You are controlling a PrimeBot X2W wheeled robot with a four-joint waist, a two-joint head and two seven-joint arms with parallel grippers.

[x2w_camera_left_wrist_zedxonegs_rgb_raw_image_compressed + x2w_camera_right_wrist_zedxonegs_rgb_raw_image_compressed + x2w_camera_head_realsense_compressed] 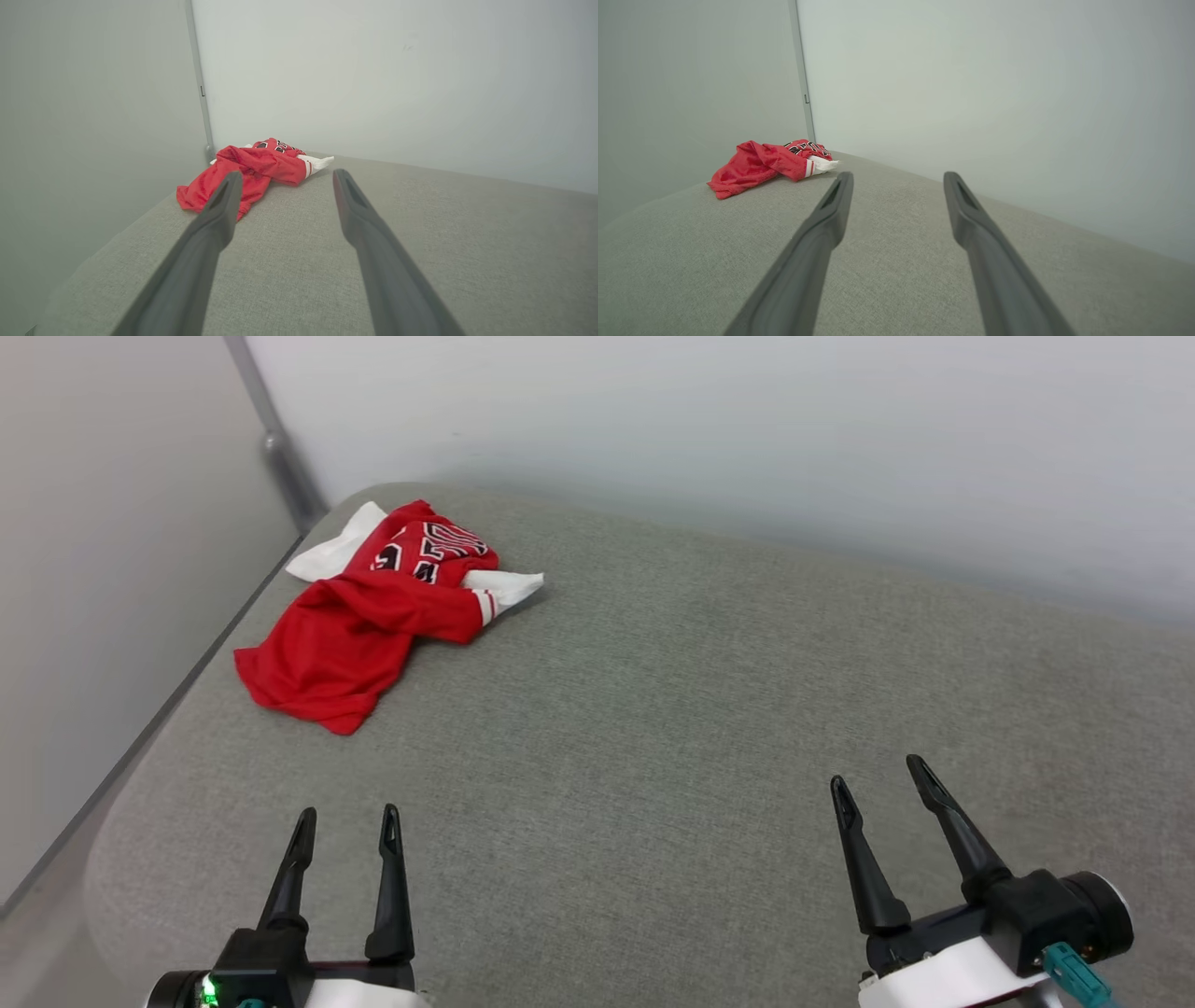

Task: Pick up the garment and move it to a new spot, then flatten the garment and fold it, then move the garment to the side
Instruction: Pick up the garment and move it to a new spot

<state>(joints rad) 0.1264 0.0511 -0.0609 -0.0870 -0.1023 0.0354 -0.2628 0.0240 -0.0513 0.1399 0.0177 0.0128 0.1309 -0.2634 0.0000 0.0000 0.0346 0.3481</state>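
Two grippers wait at the bottom of the head view, both with fingers spread wide and nothing between them: the left gripper (347, 826) at the lower left, the right gripper (882, 784) at the lower right. Neither touches anything, which suits a start pose, since the first step, picking the garment up, is not yet begun.

At the upper left of the head view the garment (373, 616) lies in a crumpled heap on the grey cushioned surface (700, 709), close to that surface's rounded far-left corner and its left edge. Red body cloth trails toward the lower left, white sleeve parts poke out at the top and right of the heap, and black lettering shows only in part. It is well apart from both grippers.

From the left wrist view the garment (252, 172) sits just beyond the left fingertip (229, 184), so that arm looks better lined up for the first reach; the right wrist view has the garment (761, 165) off to the left.
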